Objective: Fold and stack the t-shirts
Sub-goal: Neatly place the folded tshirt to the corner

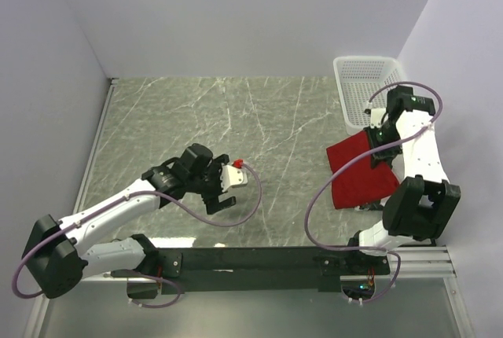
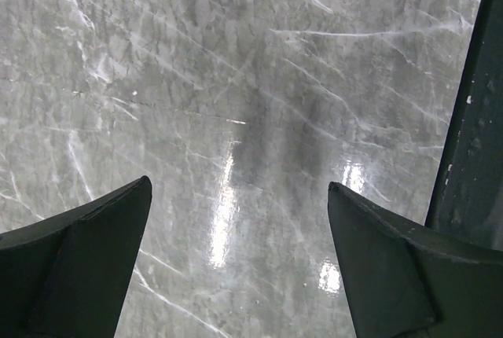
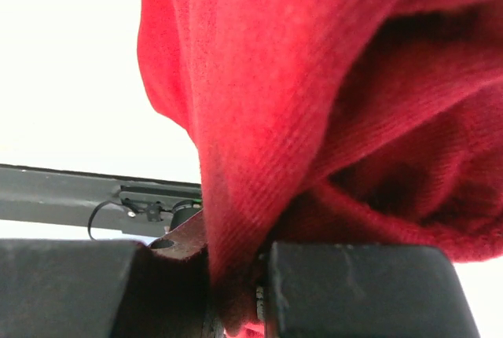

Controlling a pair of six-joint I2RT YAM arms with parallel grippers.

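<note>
Red cloth fills most of the right wrist view: the tee [image 3: 330, 102] hangs in bunched folds. A pinch of it is clamped between the two black fingers [image 3: 354, 291] of the right claw [image 3: 236, 279], whose jaws are closed on the fabric at the bottom of the frame. In the top view the tee [image 1: 357, 173] hangs at the right of the frame over the grey-green marbled worktop [image 1: 236, 118]. Its lower part hangs down, and its upper right corner is drawn up to the right claw [image 1: 380, 143], partly hidden under the white arm. A white mesh basket [image 1: 365, 61] stands in the upper right corner against the wall, just above the tee. Whether cloth and basket touch cannot be told.

Left of centre in the top view, the left claw [image 1: 223, 196] hangs over bare worktop, well apart from the tee. In the left wrist view its dark fingers [image 2: 71, 275] sit in the lower corners, spread wide, with only glossy marble [image 2: 236, 78] and light reflections between them. The left claw [image 2: 240, 259] is therefore open and holds nothing. A black rail [image 1: 251, 259] runs along the bottom of the top view between the two arm bases, and its dark edge also shows at the right side of the left wrist view [image 2: 471, 118].
</note>
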